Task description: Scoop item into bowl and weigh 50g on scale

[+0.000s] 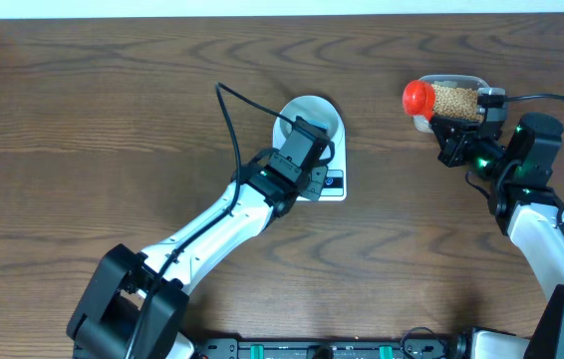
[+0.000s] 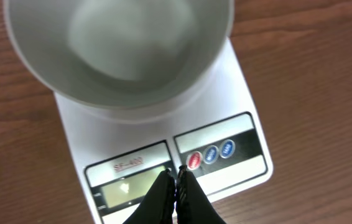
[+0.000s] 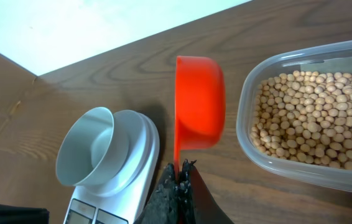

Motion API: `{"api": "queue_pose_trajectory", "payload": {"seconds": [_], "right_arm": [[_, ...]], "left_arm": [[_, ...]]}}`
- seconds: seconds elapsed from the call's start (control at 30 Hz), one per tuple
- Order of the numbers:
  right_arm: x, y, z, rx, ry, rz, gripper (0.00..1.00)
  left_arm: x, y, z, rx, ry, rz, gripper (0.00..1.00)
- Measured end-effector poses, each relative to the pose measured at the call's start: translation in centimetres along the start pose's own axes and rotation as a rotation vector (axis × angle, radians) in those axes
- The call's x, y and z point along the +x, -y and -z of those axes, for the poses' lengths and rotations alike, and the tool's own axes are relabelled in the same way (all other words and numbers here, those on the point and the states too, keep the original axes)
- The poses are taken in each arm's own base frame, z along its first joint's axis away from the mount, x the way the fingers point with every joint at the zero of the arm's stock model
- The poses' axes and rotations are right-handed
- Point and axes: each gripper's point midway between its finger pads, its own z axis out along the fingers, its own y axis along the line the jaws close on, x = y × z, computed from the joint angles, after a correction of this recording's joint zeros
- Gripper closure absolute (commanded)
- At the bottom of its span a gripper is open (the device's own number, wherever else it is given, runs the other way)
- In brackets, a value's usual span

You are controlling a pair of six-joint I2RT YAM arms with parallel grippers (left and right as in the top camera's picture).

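On scale [image 2: 227, 107], red "SF-400" label [image 2: 128, 164]

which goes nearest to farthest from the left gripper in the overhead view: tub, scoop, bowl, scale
1. scale, directly under the left gripper
2. bowl, on the scale, just beyond
3. red scoop, off to the right
4. clear tub, farthest right

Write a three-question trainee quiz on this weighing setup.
1. True or false: the bowl on the scale already holds beans.
2. The right gripper grips: A the orange scoop, B the bowl, C nothing.
3. Fill in: the beans lie in the clear ___.
Key: 1 false; 2 A; 3 tub.
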Motion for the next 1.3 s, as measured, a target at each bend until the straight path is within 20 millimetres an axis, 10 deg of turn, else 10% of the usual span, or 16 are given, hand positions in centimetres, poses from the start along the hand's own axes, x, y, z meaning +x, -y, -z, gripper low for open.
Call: {"api": "queue_pose_trajectory", "payload": {"seconds": [1.3], "right_arm": [[-0.1, 0.4, 0.0, 0.024, 0.006, 0.000, 0.99]], "left_arm": [[2.8, 2.3, -5.0, 0.100, -0.098, -0.022, 0.93]]}}
